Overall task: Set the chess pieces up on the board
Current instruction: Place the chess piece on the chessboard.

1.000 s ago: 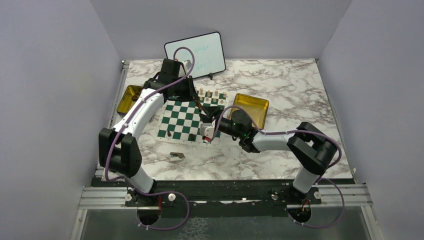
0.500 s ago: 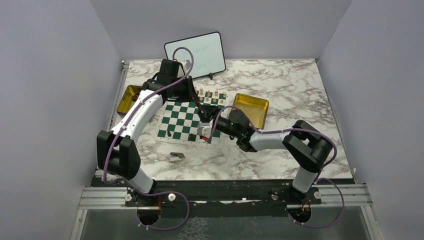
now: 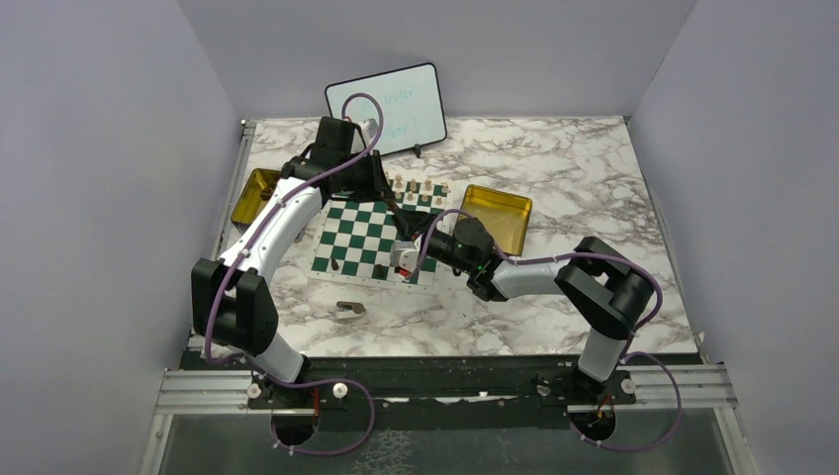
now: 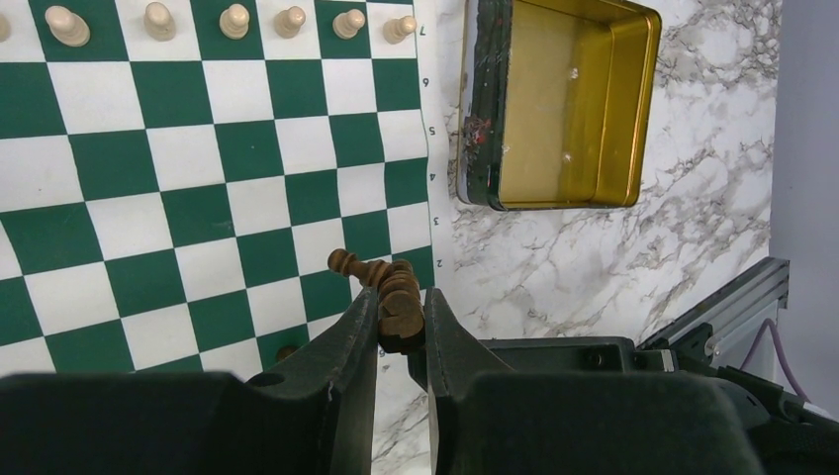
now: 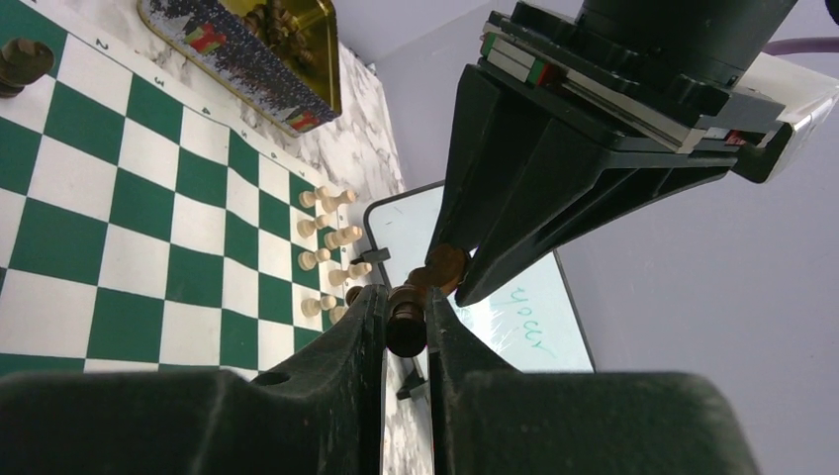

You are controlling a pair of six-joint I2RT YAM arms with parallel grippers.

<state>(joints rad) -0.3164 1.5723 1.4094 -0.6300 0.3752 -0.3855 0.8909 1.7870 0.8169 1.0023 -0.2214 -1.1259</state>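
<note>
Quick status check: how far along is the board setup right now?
Done: light pieces line the far rows of the board, though I can't confirm that all are placed.
In hand: the left gripper grips a dark piece, and the right gripper grips the same one.
Left: the near rows hold only a standing dark piece or two. More dark pieces wait in the gold tin.
</note>
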